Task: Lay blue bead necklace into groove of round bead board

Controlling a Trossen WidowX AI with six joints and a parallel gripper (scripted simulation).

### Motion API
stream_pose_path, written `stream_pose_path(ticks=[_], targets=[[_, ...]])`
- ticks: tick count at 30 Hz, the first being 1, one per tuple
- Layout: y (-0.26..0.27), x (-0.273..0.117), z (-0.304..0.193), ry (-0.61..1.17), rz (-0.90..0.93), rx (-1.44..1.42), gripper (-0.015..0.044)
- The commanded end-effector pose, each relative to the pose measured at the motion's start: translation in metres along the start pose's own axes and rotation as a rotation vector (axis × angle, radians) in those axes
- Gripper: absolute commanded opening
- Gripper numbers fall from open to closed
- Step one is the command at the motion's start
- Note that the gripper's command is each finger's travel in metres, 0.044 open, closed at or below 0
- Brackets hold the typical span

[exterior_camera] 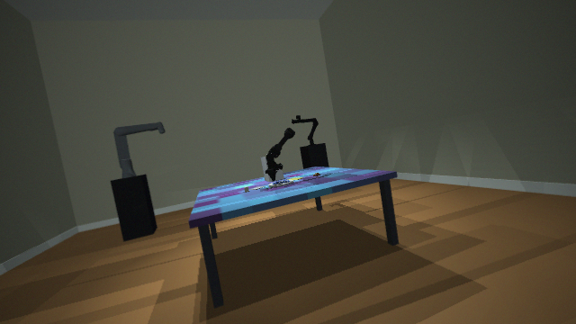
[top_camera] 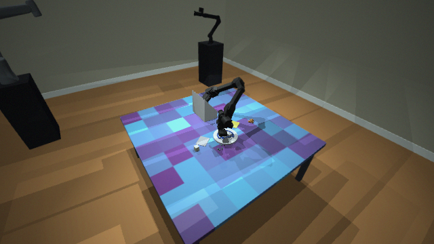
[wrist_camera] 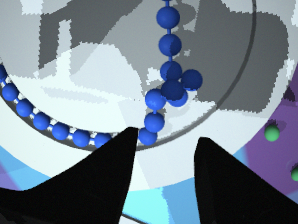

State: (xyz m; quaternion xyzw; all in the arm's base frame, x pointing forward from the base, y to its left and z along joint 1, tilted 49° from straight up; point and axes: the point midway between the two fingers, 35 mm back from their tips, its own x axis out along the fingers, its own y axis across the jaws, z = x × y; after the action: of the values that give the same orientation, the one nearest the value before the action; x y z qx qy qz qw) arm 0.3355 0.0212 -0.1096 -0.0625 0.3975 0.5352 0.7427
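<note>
The blue bead necklace (wrist_camera: 60, 132) lies on the round white bead board (top_camera: 234, 139) (wrist_camera: 30, 137), one run following the dark groove at the lower left and the rest bunched inside it; the black parallel-jaw gripper (top_camera: 222, 133) (exterior_camera: 273, 176) (wrist_camera: 166, 141) stands partly open, nothing between its fingers. Seating the strand seems in hand, and the next move likely calls for drawing the bunched beads outward. The wrist view shows that bunch, which the exterior view leaves too small to make out.

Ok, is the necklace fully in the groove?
Partly in: the necklace follows the groove on one side, but elsewhere it bunches and runs inward.
</note>
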Motion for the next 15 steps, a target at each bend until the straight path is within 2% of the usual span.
stream_pose_path(ticks=[1, 15], targets=[[0.002, 0.009, -0.001, -0.001, 0.01, 0.01, 0.012], [0.005, 0.024, -0.002, 0.0, 0.016, 0.016, 0.012]])
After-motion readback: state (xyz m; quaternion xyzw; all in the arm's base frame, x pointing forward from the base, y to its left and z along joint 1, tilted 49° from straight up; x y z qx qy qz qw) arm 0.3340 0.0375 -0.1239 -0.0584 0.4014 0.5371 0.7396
